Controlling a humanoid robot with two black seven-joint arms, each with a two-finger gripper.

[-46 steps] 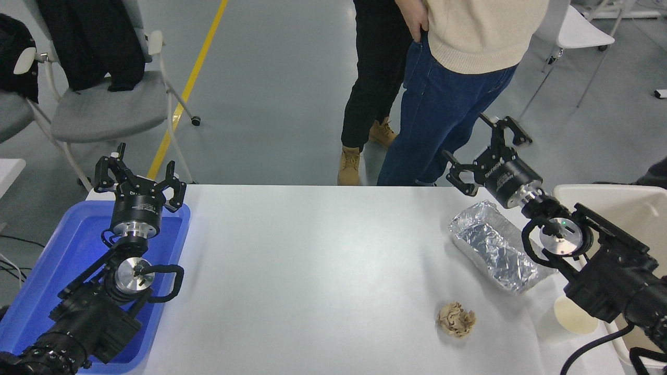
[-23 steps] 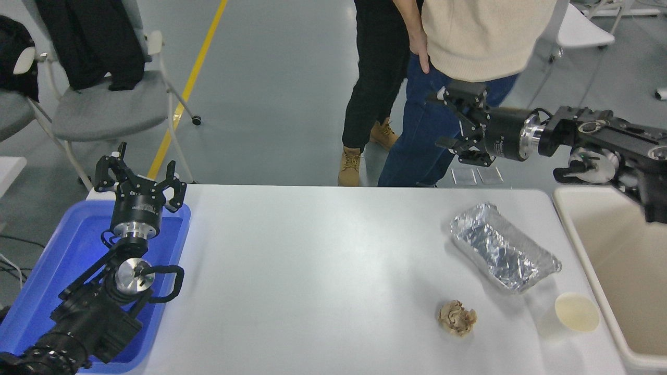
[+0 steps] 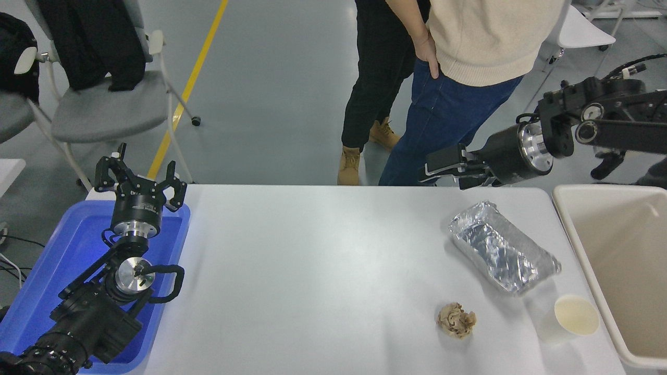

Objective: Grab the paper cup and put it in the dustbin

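The paper cup stands upright near the table's front right corner, its cream inside showing. The dustbin, a cream-beige tub, stands right of the table, close beside the cup. My right gripper hangs in the air beyond the table's far edge, above and behind the foil tray, pointing mostly down, open and empty. It is far from the cup. My left gripper is parked open over the far end of the blue tray.
A silver foil tray lies just behind the cup. A crumpled brown paper ball lies left of the cup. A blue plastic tray is at the left. Two people stand at the far side.
My right arm has swung up and back off the table to its far right edge, uncovering the cup and the dustbin. The gripper now points mostly down. The cup has not moved.
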